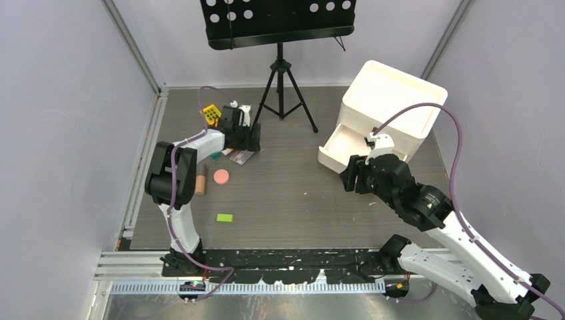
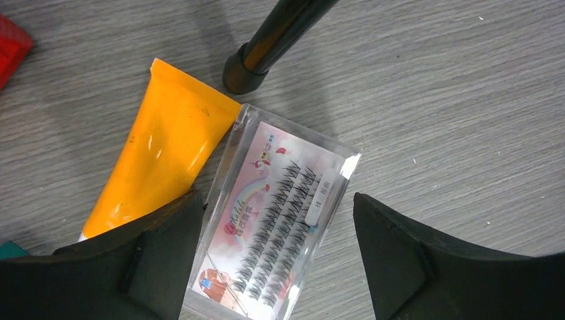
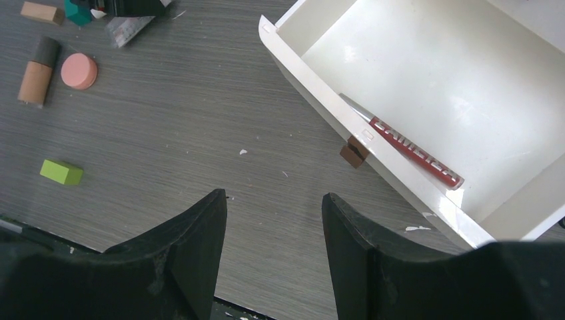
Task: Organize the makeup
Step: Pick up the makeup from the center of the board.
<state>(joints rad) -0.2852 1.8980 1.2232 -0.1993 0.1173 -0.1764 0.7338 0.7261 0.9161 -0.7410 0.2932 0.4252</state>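
Makeup lies mostly at the far left of the table (image 1: pixel 300 200). A clear lash case (image 2: pixel 266 247) lies flat on the wood, and an orange tube (image 2: pixel 166 147) lies just beside it, its flat end by the case's corner. The left gripper (image 2: pixel 276 195) hangs over the case with its jaws spread wide, one finger on either side and neither pressed against it; one finger hides the tube's lower end. A tripod foot (image 2: pixel 243 70) stands just beyond the case, and a red block (image 2: pixel 10 47) shows at the edge of the left wrist view. Nearer the arms' bases lie a pink compact (image 1: pixel 220 177) and, beside it, a tan bottle (image 1: pixel 200 181) with a dark cap, both apart from the case. A green block (image 1: pixel 224 217) sits nearer still, and a yellow block (image 1: pixel 212 113) lies behind the left gripper. At the right, a white drawer box (image 1: pixel 393 93) has one drawer (image 3: pixel 433 67) pulled out, with a red pencil (image 3: pixel 413 150) inside along its front wall. The right gripper (image 3: pixel 274 220) hovers over bare table in front of that drawer, jaws partly apart and holding nothing.
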